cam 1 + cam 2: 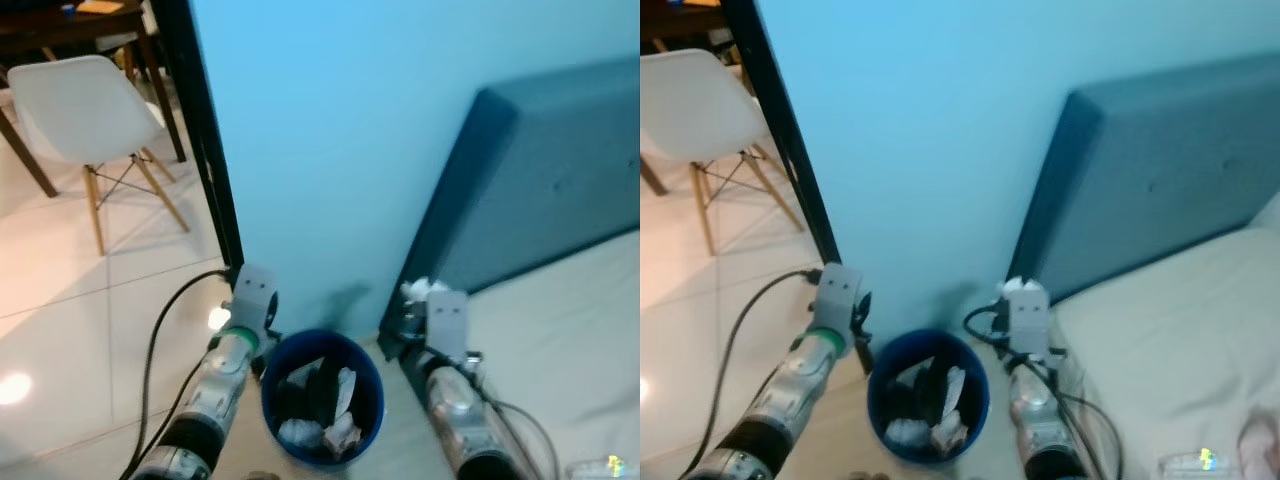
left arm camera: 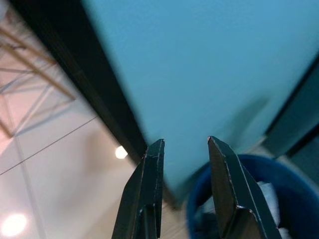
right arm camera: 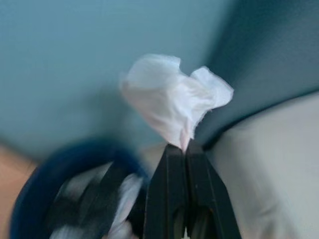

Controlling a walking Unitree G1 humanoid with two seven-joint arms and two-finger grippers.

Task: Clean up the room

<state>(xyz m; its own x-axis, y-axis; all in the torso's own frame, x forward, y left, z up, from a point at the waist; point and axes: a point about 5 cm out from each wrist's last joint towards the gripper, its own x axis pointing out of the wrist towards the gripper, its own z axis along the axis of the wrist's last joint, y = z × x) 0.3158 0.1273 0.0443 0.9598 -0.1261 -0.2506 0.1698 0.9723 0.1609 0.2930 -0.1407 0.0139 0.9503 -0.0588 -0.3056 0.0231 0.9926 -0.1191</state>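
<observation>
While right claw (image 3: 185,149) pinches tissue (image 3: 174,99), bin (image 1: 275,372) holds wrappers (image 1: 345,385)

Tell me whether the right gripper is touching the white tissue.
Touching. In the right wrist view the right gripper has its two black fingers shut together, with the white tissue pinched between their tips and sticking out above them.

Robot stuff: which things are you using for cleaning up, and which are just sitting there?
For the job:
- right claw, shut on the white tissue
- blue bin, already holding rubbish
- left claw, open, empty, beside the bin

Just lying about:
- white chair
- bed with its blue headboard
</observation>
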